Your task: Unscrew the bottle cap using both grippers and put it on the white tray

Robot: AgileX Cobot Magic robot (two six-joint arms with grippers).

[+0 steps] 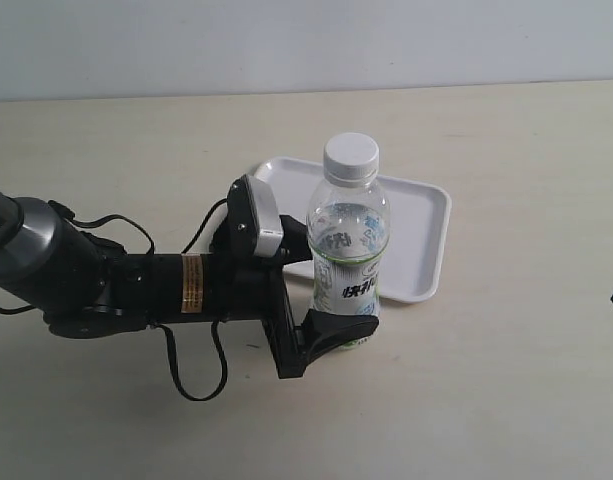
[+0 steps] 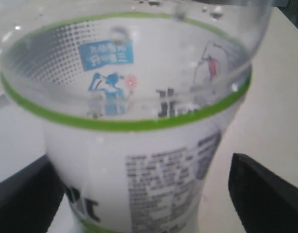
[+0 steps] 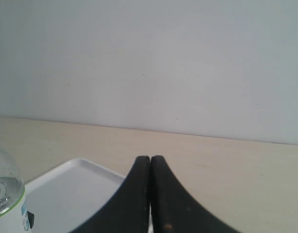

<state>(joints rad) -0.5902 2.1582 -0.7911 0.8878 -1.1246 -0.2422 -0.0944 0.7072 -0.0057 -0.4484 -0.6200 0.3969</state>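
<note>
Two end effectors, two jobs: your left end effector (image 1: 328,288) straddles the upright bottle (image 1: 348,235) just beside the white tray (image 1: 426,230), jaws seemingly not yet clamped. The right end effector (image 3: 149,158) is closed and empty. Clamp left, then open right over the bottle cap (image 1: 350,156).

Clear bottle (image 1: 348,260) with white-and-green label upright just beside white tray (image 1: 416,230), white bottle cap (image 1: 350,156) on, left gripper (image 1: 326,290) spread around its lower body, right gripper (image 3: 149,165) jaws pressed together

Bright, even light, faint shadows; the bottle (image 2: 139,145) looms blurred close-up.
</note>
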